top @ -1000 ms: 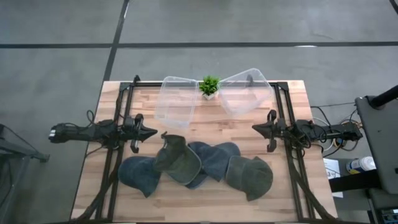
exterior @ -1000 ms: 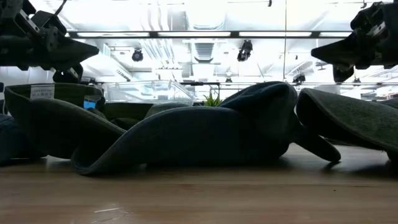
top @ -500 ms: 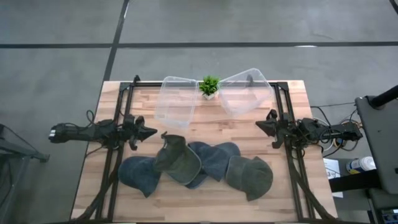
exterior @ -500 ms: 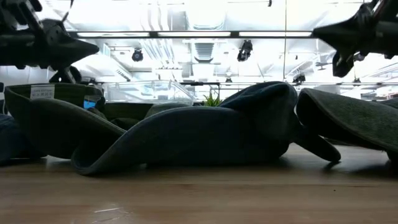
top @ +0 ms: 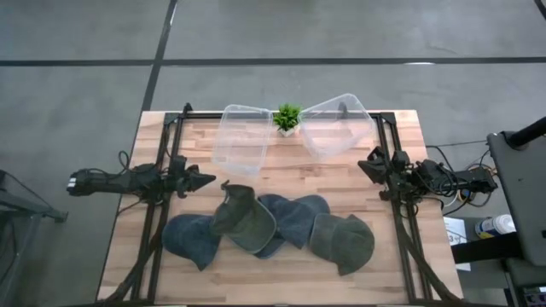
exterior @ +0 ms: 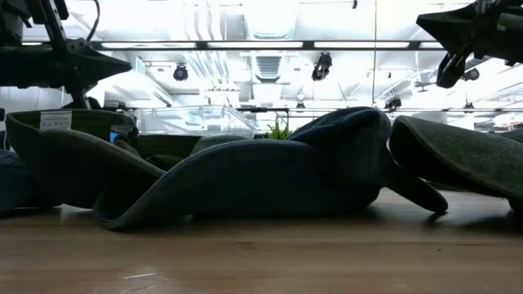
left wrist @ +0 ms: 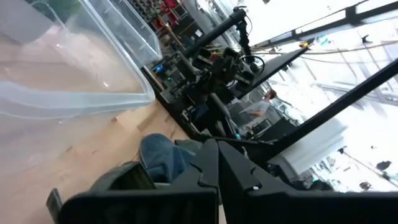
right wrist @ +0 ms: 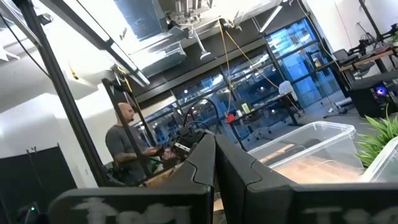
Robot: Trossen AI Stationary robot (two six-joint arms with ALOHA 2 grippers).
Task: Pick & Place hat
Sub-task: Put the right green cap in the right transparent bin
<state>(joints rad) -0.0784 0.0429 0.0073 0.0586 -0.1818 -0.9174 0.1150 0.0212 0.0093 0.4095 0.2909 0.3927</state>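
— High view: where are the hats (top: pixel 269 228)?
— I see them heaped on the tabletop's (top: pixel 281 277) near half, between and below my left tool (top: pixel 207 179) and right tool (top: pixel 363 165), both closed, touching nothing.

Approx 4 hats (top: pixel 264 225) lower centre, maybe 5 w/ overlap; 2 clear bins (top: pixel 241 137); 1 plant (top: pixel 287 118).
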